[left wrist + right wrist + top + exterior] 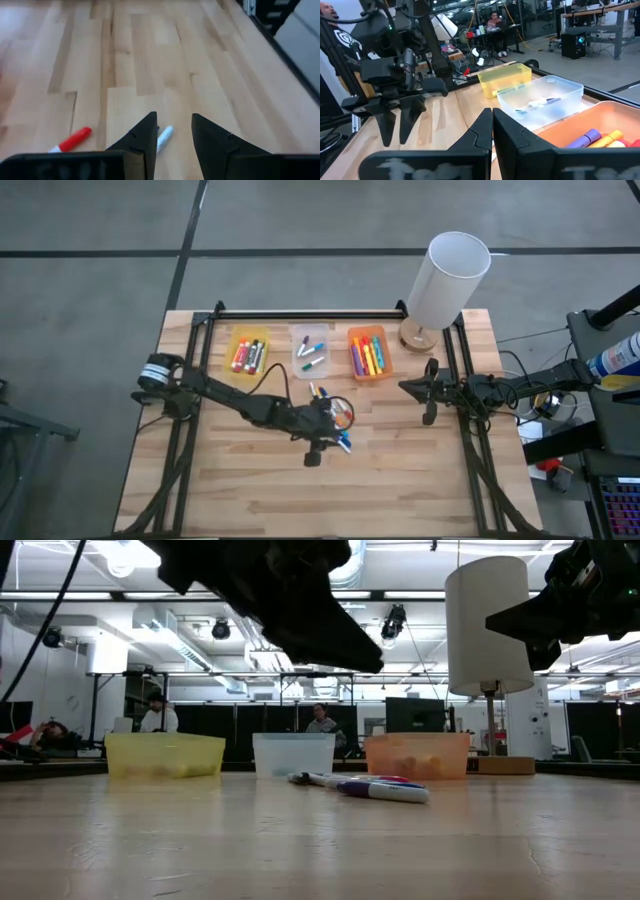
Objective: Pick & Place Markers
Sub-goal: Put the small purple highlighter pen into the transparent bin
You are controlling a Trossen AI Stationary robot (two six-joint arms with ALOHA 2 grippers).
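From above, the left pincer [325, 442] covers part of the loose markers [330, 415] on the desk [400, 480], so their number cannot be told. In the left wrist view the red marker [72, 140] and blue marker [164, 137] run behind the fingers [142, 137]. Across the desk, the yellow bin [165, 754] shows its contents only as blurs.

Three bins are set in a row toward the back of the counter [240, 490]: the left bin [248, 352], the middle bin [311, 350] and the right bin [369, 353], with markers held in each. A lamp [445, 285] is stood behind and right of the right bin. A few loose markers [330, 418] are scattered in front of the middle bin, below the left claw [318, 452]. The right claw [418, 388] is held right of the bins.
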